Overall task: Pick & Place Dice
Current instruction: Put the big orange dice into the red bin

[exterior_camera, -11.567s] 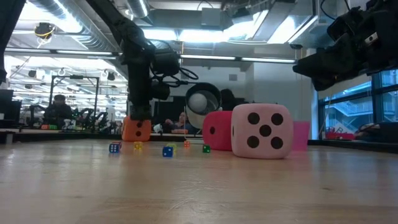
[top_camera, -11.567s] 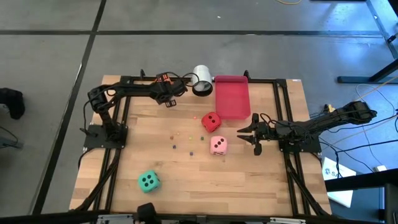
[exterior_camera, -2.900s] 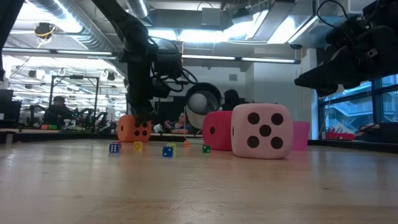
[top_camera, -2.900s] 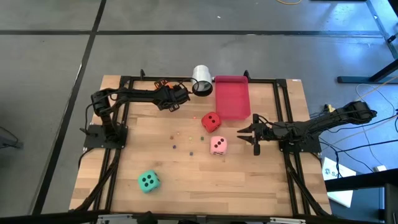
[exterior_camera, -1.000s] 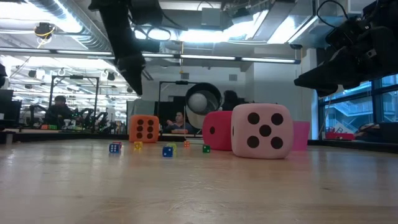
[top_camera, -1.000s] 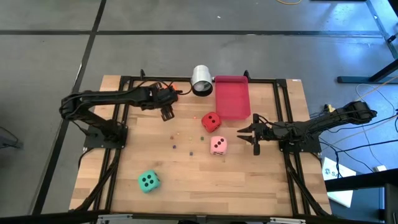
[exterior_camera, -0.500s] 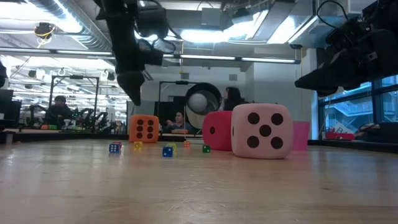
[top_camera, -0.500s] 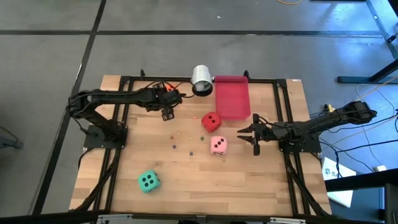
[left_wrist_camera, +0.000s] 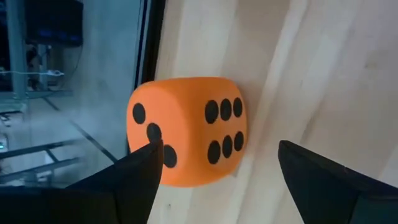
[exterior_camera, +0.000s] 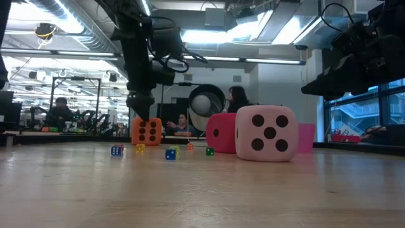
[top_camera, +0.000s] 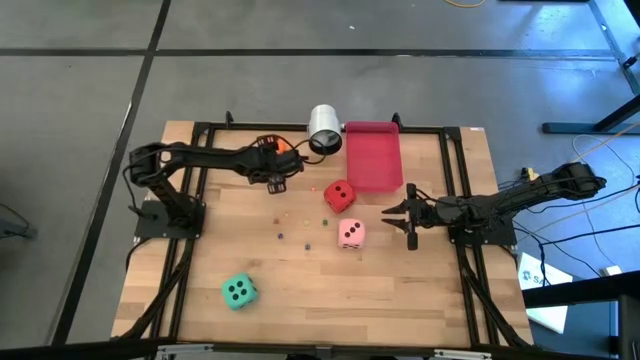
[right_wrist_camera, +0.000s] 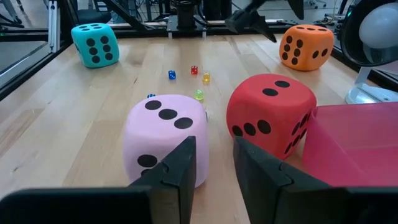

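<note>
The orange die point(left_wrist_camera: 186, 130) sits on the wooden counter point(top_camera: 300, 280) near its far edge, beside the white lamp point(top_camera: 324, 129), six pips facing the left arm's camera. The left gripper point(top_camera: 279, 179) hangs just above it, fingers point(left_wrist_camera: 134, 180) spread wide to either side and holding nothing. Toward the middle, the red die point(top_camera: 339, 195) and pink die point(top_camera: 351, 233) lie close together by the red tray point(top_camera: 373, 160); the green die point(top_camera: 239, 291) rests well apart near the front. The right gripper point(top_camera: 397, 216) waits beside the pink die, fingers partly open, empty.
</note>
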{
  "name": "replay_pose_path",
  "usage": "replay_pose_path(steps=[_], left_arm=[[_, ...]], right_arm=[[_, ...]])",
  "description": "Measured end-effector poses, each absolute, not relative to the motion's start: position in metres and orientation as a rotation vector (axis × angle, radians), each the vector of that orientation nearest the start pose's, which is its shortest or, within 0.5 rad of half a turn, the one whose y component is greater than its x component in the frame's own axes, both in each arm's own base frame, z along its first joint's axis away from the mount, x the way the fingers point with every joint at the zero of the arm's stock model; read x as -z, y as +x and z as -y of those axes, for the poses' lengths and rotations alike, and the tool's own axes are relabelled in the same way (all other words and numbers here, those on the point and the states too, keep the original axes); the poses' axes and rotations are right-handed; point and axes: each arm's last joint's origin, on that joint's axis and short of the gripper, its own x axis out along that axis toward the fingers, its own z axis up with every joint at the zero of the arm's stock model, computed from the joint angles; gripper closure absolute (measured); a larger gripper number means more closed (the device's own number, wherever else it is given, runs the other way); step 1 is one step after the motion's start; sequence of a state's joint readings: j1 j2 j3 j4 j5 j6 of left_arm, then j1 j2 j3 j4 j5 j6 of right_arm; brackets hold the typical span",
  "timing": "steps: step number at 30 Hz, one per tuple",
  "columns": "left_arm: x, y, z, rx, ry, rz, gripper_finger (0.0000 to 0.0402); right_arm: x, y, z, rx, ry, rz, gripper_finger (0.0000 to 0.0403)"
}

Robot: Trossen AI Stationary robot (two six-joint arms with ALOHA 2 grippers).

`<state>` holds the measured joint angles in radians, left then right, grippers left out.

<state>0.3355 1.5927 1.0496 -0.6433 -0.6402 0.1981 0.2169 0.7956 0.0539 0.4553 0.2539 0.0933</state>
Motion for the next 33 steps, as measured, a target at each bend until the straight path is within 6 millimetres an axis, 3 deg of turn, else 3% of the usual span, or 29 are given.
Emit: replay_pose_path(steps=[26,33], left_arm=[[-0.201,0.269,-0.157,-0.760,0.242,-1.289,0.0093],[-0.187,0.275,-0.160,-0.743,0.259,-1.327,0.0093]], right_arm=[[-0.144,0.146,-0.025,0.050,0.028,-0.277,0.0294],[-0.144,0.146,-0.025,0.050,0.028,-0.278,0.0294]])
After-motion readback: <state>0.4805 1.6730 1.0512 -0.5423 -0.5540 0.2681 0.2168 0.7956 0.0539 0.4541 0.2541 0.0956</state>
